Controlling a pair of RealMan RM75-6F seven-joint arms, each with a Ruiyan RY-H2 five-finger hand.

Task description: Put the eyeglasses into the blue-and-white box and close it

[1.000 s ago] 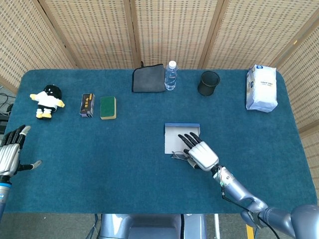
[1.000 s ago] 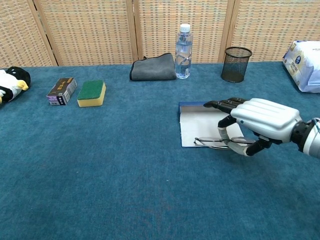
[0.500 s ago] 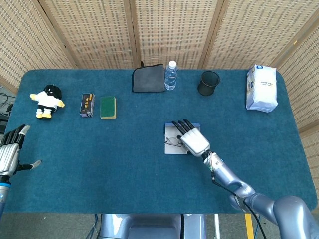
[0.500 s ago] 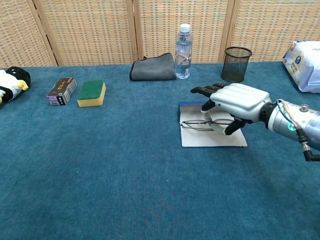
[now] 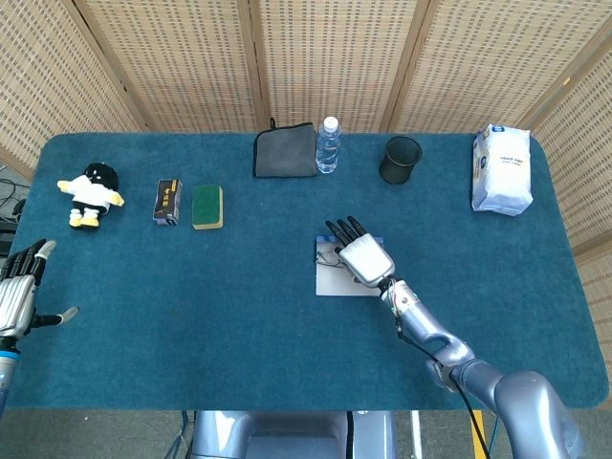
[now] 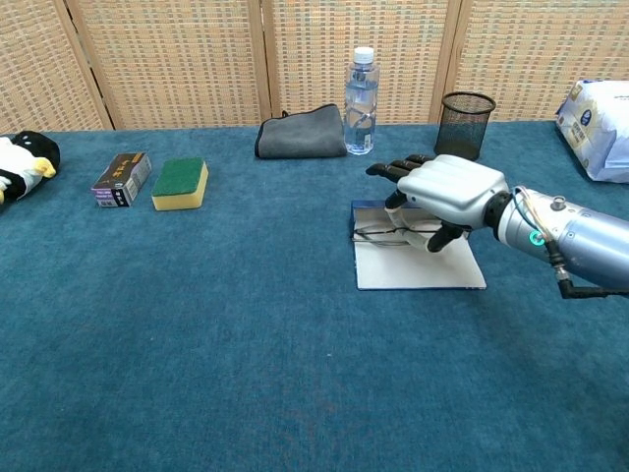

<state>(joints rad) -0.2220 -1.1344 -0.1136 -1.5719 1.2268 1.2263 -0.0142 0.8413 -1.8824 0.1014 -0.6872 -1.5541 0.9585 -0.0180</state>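
- Carried forward from the near edge of the blue-and-white box [image 6: 418, 268] over the past second, the eyeglasses [image 6: 385, 234] now sit over the far end of its white panel, close to the blue strip at the back.
- Reaching in from the near right corner of the table [image 5: 239, 316], the right arm stretches diagonally toward the box, its forearm low over the blue cloth.
- Palm down, the right hand [image 6: 444, 190] hovers over the far part of the box, fingers [image 6: 388, 169] pointing away from the robot and lying close side by side.
- Beneath the palm, the thumb and a finger curl down onto the eyeglasses and pinch the frame; the lenses stick out to the left of the hand.
- Well left of the box, at the table's near left edge, the left hand [image 5: 19, 292] is raised with fingers spread and thumb out, holding nothing.
- Behind the box, along the far side, stand a water bottle [image 6: 361, 88], a grey cloth [image 6: 300, 136] and a black mesh cup [image 6: 464, 126].
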